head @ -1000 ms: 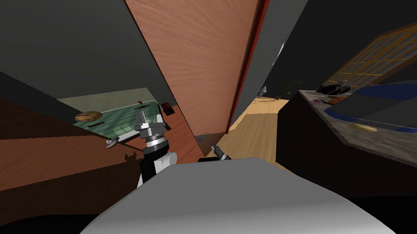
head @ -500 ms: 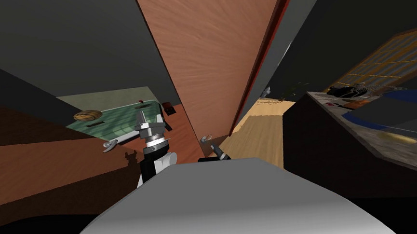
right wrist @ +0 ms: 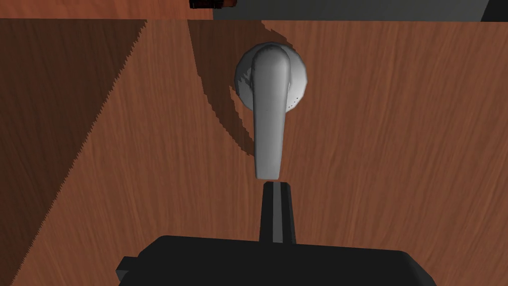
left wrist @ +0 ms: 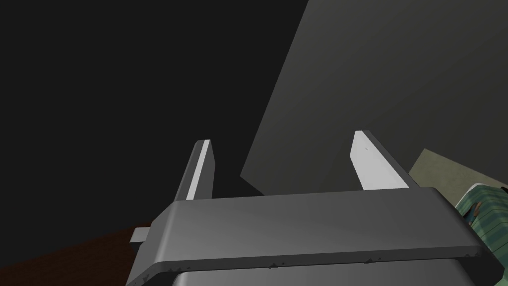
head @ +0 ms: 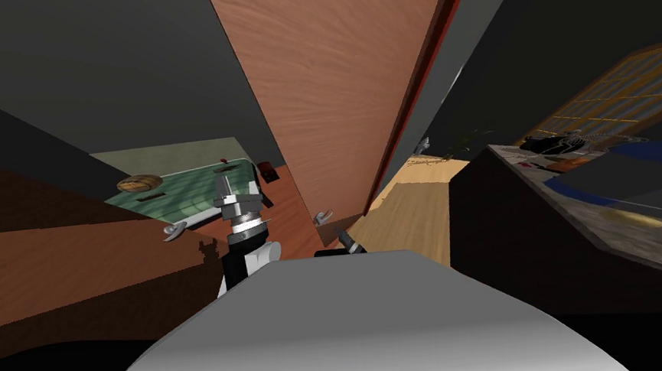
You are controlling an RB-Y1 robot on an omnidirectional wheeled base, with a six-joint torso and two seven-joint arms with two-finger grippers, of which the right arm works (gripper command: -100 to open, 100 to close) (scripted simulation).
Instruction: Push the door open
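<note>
The brown wooden door (head: 334, 79) stands ajar, with a gap along its left edge. Its grey lever handle (head: 322, 216) sits low on the leaf. My right gripper (head: 348, 240) is just short of that handle. In the right wrist view the lever (right wrist: 269, 124) points toward my right gripper (right wrist: 277, 184), whose two fingers are pressed together, holding nothing, their tips just off the lever's free end. The door face (right wrist: 397, 149) lies behind them. My left gripper (head: 225, 177) is raised at the left, and its left wrist view shows the gripper (left wrist: 283, 136) open and empty.
A dark counter (head: 511, 229) stands close on the right. Reddish floor (head: 409, 209) shows through the gap. At the left is a brown panel (head: 60, 254) with another grey lever (head: 175, 229), and a green striped surface (head: 184, 195) lies behind it.
My right gripper's fingers have come together in front of the handle. The head view has shifted slightly, so the door now reaches further right. The left arm has not moved.
</note>
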